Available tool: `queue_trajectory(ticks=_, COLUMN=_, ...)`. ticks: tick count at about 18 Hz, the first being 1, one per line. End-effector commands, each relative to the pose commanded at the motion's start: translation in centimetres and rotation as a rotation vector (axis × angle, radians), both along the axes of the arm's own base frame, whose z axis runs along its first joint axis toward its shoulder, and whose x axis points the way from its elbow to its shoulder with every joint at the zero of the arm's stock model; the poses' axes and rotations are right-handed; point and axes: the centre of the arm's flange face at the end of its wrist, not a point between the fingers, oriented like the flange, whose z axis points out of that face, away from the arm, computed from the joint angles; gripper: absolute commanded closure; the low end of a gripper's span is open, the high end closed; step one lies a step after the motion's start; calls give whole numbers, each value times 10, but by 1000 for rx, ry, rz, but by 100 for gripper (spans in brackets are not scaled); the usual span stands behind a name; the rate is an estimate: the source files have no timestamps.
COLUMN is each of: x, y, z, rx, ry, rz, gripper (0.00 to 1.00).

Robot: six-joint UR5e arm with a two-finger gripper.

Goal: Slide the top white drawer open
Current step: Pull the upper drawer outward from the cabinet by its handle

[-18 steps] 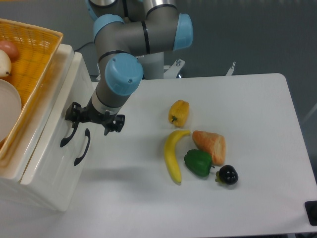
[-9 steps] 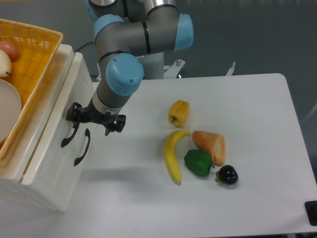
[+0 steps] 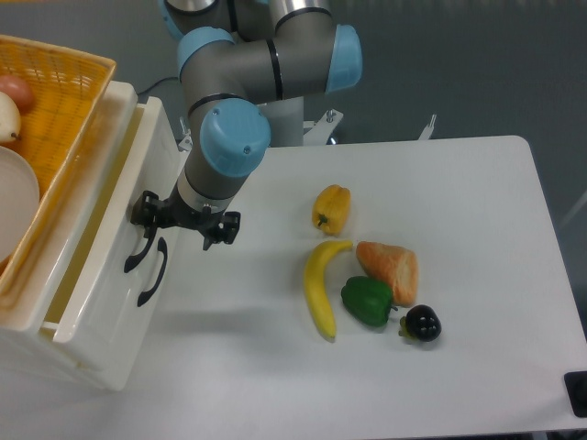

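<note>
One arm, one gripper (image 3: 147, 229), set at the upper black handle (image 3: 139, 252) on the front of the white cabinet (image 3: 87, 353) at the table's left edge. The fingers are open, not clamped on the handle but only hooked against it.

Item: the top white drawer (image 3: 110, 229), upper of two, partly drawn out; a narrow gap shows along its top edge under the yellow wicker basket (image 3: 64, 101) that sits on the cabinet.
Item: lower handle (image 3: 152, 272), just below, untouched.
Items on the white table (image 3: 459, 367), well apart from the cabinet: yellow pepper (image 3: 332, 208), banana (image 3: 321, 286), bread roll (image 3: 389, 269), green pepper (image 3: 368, 302), dark round fruit (image 3: 421, 323).

Step in hand, by judgement: the pull itself, begun but not complete. The next move calls for a straight draw away from the cabinet front, along the drawer's run, with the handle kept seated and the lower handle left alone.
</note>
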Motion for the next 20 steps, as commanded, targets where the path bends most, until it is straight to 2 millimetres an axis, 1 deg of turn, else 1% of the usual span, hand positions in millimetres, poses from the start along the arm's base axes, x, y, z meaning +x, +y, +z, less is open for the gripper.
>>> queue_trajectory(ticks=2, x=-9, y=-4, z=0, rx=1, ry=0, rz=15, gripper=0)
queue_trajectory(ticks=6, x=-14, y=-6, z=1, rx=2, ry=1, rz=25, gripper=0)
queue_trajectory(ticks=11, x=-33, y=-15, z=1, rx=8, ry=5, rz=42, gripper=0)
queue_trajectory(ticks=14, x=-37, y=-18, z=2, rx=10, ry=6, rz=49, gripper=0)
queue_trajectory(ticks=20, x=-55, y=-27, z=0, rx=9, ry=5, rz=80, gripper=0)
